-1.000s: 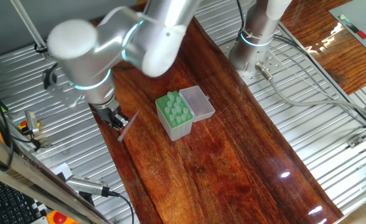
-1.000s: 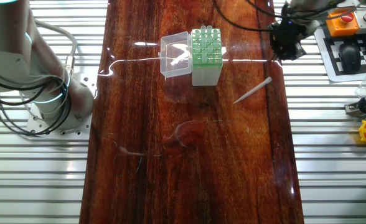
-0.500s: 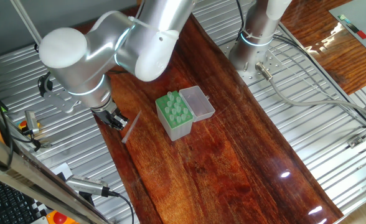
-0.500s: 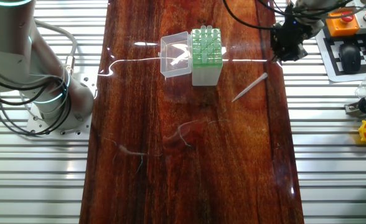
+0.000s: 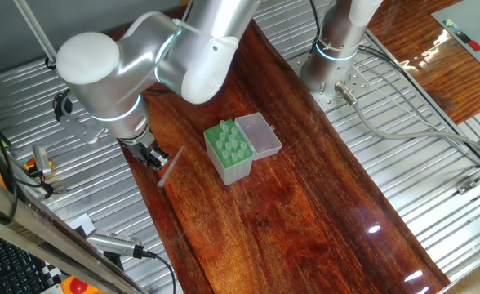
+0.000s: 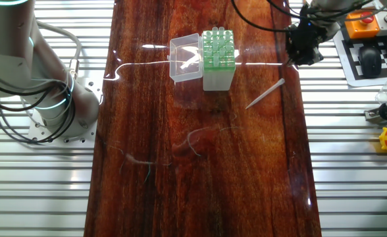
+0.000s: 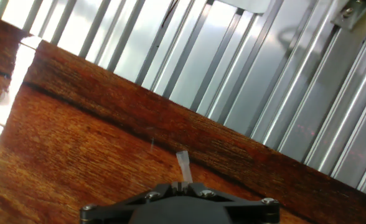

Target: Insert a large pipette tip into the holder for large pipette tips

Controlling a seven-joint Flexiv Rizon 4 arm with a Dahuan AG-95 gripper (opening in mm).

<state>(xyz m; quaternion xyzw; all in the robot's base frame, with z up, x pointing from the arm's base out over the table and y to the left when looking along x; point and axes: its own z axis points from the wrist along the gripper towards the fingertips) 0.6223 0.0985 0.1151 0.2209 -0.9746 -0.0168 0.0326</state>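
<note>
Gripper (image 6: 303,46) clamps tip (image 6: 264,93) by its wide end nr bench edge, angled, ready to carry to holder (image 6: 218,58).

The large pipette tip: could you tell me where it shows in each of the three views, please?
One fixed view: the large pipette tip slants at left-centre, left of the holder.
The other fixed view: upper right of centre, right of the holder.
Hand view: only its wide end shows at bottom centre, above the end effector.
Shared landmark: the wooden table's edge.
</note>
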